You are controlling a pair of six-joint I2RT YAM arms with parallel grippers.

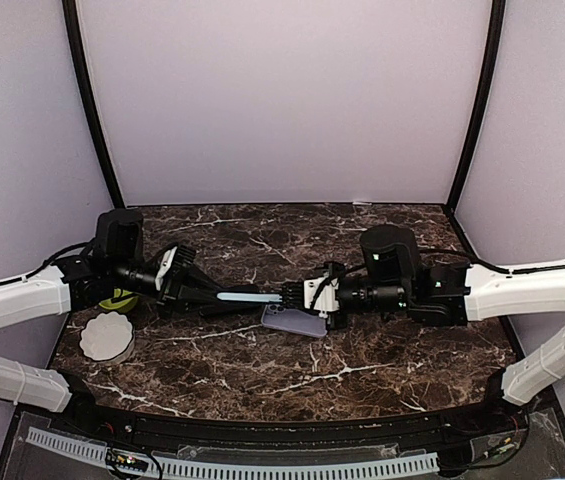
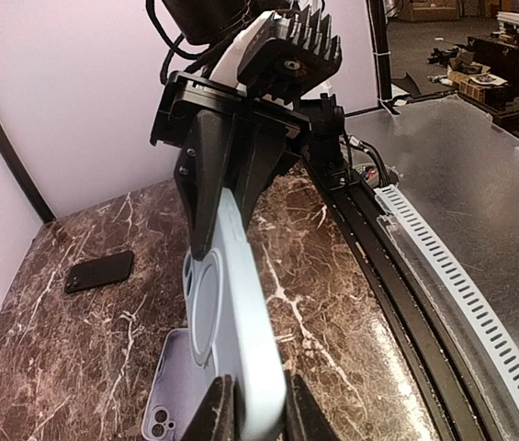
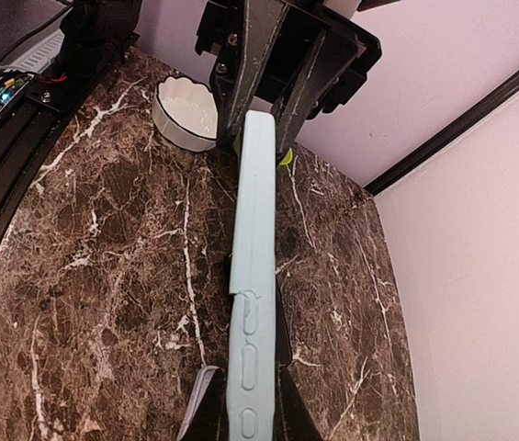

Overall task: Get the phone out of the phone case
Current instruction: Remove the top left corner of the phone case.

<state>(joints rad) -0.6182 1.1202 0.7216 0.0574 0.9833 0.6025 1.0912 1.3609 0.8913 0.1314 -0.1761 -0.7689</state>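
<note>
Right gripper is clamping one end of the phone case (image 1: 250,296) mid-frame, left gripper part open around the other end, apparently starting extraction and next needing a flexing pull.

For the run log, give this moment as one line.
left pincer: part open around blue case | right pincer: shut on blue case | blue case: held off table | lavender phone: on table beneath

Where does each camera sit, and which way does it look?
Top: above and behind the arms, looking down on the table; both arms show, right gripper gripping a blue case, left gripper part open around its other end.
Left wrist: on the left arm, facing the right gripper; own fingers below.
Right wrist: on the right arm, facing the left gripper; own fingers below.
Shared: the case, in all three.
</note>
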